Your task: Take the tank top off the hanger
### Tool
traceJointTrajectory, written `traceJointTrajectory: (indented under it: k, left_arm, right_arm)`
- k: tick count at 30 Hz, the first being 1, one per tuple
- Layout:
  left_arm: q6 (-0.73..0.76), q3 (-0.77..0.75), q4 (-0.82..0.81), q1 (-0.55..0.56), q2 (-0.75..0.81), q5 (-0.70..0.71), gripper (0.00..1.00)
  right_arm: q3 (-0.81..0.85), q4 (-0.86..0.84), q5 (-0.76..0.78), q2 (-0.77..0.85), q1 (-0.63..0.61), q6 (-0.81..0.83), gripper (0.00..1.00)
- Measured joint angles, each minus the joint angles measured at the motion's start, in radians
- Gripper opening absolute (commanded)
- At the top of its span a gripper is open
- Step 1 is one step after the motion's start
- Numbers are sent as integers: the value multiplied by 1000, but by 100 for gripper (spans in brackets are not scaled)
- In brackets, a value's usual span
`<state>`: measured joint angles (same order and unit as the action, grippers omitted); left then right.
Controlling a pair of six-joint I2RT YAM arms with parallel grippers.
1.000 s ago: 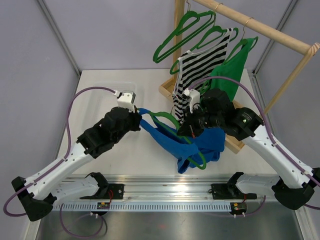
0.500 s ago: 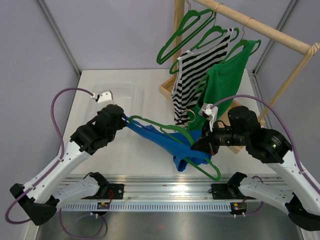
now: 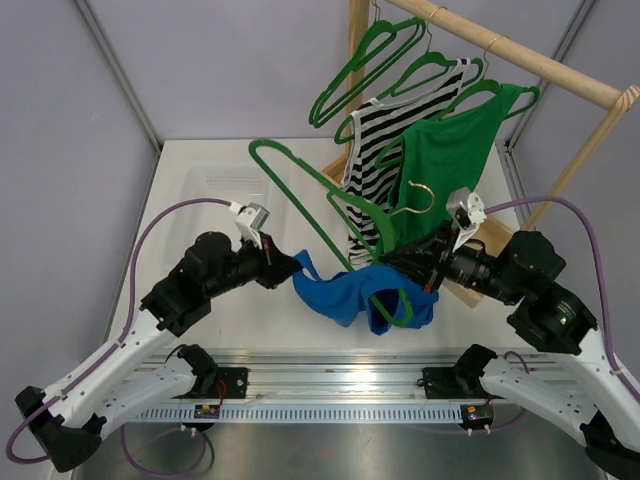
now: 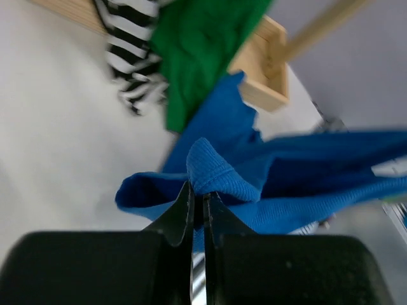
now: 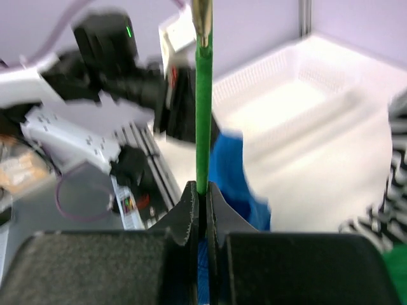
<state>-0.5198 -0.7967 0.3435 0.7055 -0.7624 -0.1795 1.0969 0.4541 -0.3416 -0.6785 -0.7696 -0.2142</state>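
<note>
L gripper pinched shut on a fold of the blue tank top, to drag it away from the R gripper — that one's clamped on the green hanger, tilting it so fabric slides off. Top sags between them — one strap prob. not yet off.

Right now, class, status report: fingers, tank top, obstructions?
Left fingers shut on blue tank top. Right fingers shut on green hanger. Hanger's end apparently inside top. Striped top hanging close by.
</note>
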Motion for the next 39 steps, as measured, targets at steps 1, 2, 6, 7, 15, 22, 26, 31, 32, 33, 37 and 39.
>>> traceJointTrajectory:
  k: [1, 2, 6, 7, 15, 22, 26, 31, 32, 33, 37, 39]
  left_arm:
    - [5, 11, -13, 10, -1, -46, 0]
    - [8, 21, -25, 20, -1, -80, 0]
    - [18, 64, -34, 70, 0, -176, 0]
    - [18, 71, -18, 84, -1, -170, 0]
    - [-29, 69, 246, 227, -86, 130, 0]
    - [-71, 5, 429, 265, -43, 345, 0]
    - [-66, -101, 520, 266, 25, 451, 35]
    - [5, -165, 564, 266, 111, 512, 83]
    - [19, -165, 564, 266, 129, 515, 86]
    - [29, -165, 565, 266, 143, 517, 92]
    - [63, -152, 551, 266, 179, 522, 99]
    - [73, -138, 545, 266, 185, 525, 99]
  right_arm:
    - [2, -60, 0, -10, 0, -10, 0]
    - [9, -114, 0, -27, 0, -16, 0]
    - [32, -300, 3, -103, -1, -22, 0]
    - [32, -330, 14, -114, -1, -22, 0]
    - [-8, -554, 220, -48, -3, -5, 0]
    - [310, -320, 269, -107, -3, 8, 0]
    - [632, 55, 335, -210, -3, -14, 0]
    - [850, 537, 502, -228, -3, -99, 0]
    - [869, 617, 527, -220, -3, -117, 0]
    - [888, 687, 550, -213, -3, -136, 0]
    - [982, 850, 640, -205, -4, -200, 0]
    - [1026, 879, 682, -207, -4, -222, 0]
